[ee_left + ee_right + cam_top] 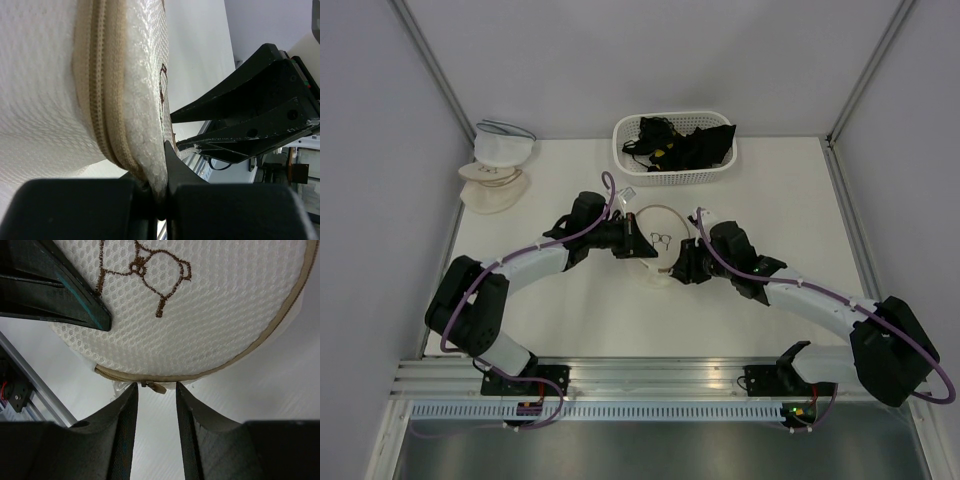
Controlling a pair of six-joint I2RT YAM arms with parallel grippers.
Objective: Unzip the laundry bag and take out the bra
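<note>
The laundry bag [660,232], a round cream mesh pouch with a brown embroidered figure, sits mid-table between both arms. My left gripper [636,243] is shut on the bag's rim [156,165], pinching mesh beside the tan zip [100,100]. My right gripper [155,389] stands open at the bag's near edge, and the small zip pull [155,386] lies between its fingertips, untouched. The zip runs closed along the rim [235,357]. The left gripper's dark fingers [60,295] grip the edge of the mesh [210,300]. The bra is hidden.
A white basket [625,160] of black garments stands at the back centre. Stacked cream and white dome pouches [496,168] lie at the back left by the wall. An aluminium rail [650,375] runs along the near table edge.
</note>
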